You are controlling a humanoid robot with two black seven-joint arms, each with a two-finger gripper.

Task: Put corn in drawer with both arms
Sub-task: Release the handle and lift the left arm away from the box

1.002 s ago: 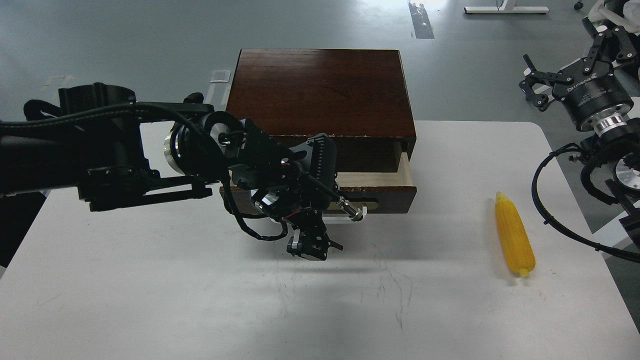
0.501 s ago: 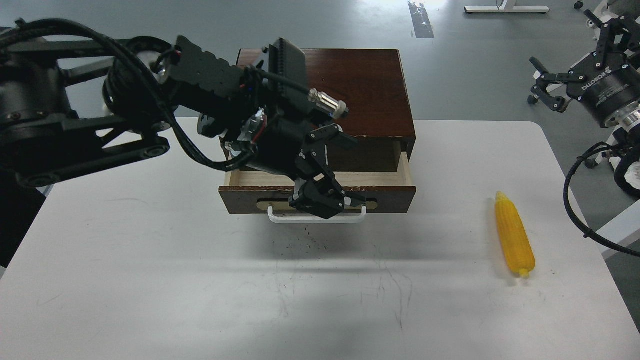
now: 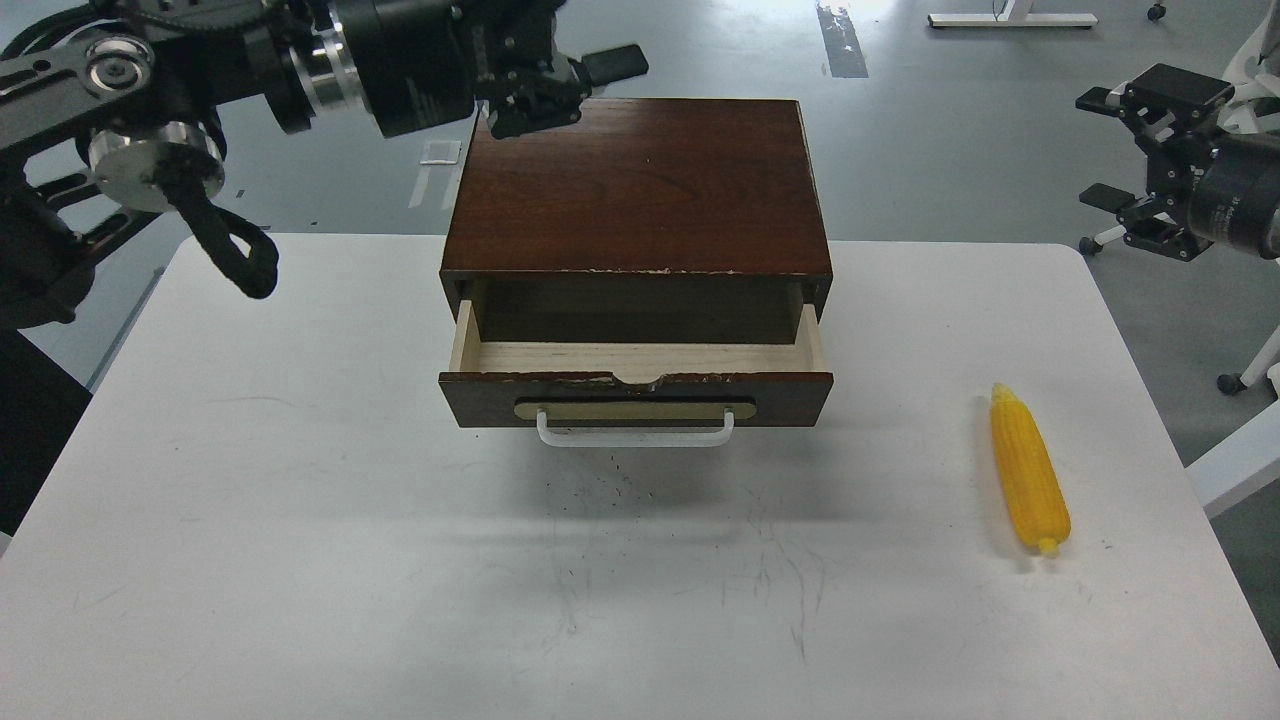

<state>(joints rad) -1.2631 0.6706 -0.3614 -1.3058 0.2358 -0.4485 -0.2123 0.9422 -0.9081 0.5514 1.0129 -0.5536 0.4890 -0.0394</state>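
The corn [image 3: 1028,484] lies on the white table [image 3: 300,520] at the right, tip away from me, apart from everything. The drawer [image 3: 640,357] of the dark brown box [image 3: 640,180] is pulled partly open, with its pale wood inside empty and its white bar handle [image 3: 635,432] facing me. My left gripper [image 3: 572,90] is open and empty, raised high above the box's back left corner. My right gripper [image 3: 1102,150] is open and empty, held high off the table's far right edge, well behind the corn.
The box stands at the table's far middle. The left arm's links and cable loop [image 3: 225,245] hang over the table's far left corner. Grey floor lies beyond the table's edges.
My left gripper has let go of the handle and risen up and back, from the drawer front to above the box's back left corner. The right gripper has turned and shifted slightly. The drawer stays open.
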